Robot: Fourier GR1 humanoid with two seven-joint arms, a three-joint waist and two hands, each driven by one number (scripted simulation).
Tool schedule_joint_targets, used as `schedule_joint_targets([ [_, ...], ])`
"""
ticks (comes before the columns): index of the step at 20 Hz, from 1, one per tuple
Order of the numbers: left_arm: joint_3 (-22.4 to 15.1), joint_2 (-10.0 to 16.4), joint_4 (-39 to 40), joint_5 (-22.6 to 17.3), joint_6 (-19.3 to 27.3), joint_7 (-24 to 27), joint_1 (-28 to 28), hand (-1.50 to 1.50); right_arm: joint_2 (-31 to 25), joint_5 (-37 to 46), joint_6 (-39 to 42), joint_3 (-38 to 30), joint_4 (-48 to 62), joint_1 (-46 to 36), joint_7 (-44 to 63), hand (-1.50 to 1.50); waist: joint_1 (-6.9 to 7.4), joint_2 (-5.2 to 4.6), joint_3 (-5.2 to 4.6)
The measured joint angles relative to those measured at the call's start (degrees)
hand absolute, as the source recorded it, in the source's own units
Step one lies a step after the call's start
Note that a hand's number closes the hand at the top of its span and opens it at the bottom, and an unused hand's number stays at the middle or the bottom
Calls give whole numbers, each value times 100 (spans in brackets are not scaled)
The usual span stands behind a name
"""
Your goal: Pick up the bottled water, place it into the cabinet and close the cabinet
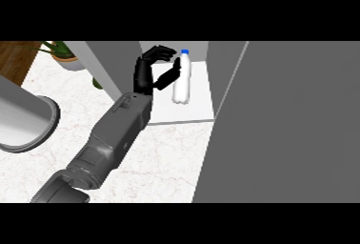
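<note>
my left hand (156, 71) is open beside the bottle (182, 81), not yet closed on it – fingers bent toward the neck under the blue cap. the bottle stands inside the cabinet (197, 107), on its white floor near the left wall. the door (288, 119) hangs open to the right, over the counter (162, 157). i judge the bottle light for its height and easy to tip, with thin smooth plastic that gives under a squeeze and could slide. the sensible hold is round the middle of the body, below the shoulder – not up at the cap. letting go wants a straight, easy pull-back so nothing knocks it over. my right hand is out of sight.
</note>
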State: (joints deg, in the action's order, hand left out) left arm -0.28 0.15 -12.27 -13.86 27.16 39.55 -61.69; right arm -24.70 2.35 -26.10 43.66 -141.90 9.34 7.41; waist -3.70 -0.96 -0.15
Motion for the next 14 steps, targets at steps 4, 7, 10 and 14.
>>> schedule_joint_targets([
  [4,35,-20,-175,-249,-640,200,65,150,28,8,-56,4,9,-43,100,-150,50,29,2],
  [7,-33,-26,-256,-375,-1150,251,96,150,5,34,-123,71,-6,-9,124,-150,67,31,0],
  [10,-300,-31,-489,-536,-1606,148,222,150,-31,55,-185,66,-11,26,85,-150,113,55,1],
  [14,-634,-31,-869,-745,-2192,-42,423,150,-62,87,-293,-2,-32,-79,247,-150,185,75,1],
])
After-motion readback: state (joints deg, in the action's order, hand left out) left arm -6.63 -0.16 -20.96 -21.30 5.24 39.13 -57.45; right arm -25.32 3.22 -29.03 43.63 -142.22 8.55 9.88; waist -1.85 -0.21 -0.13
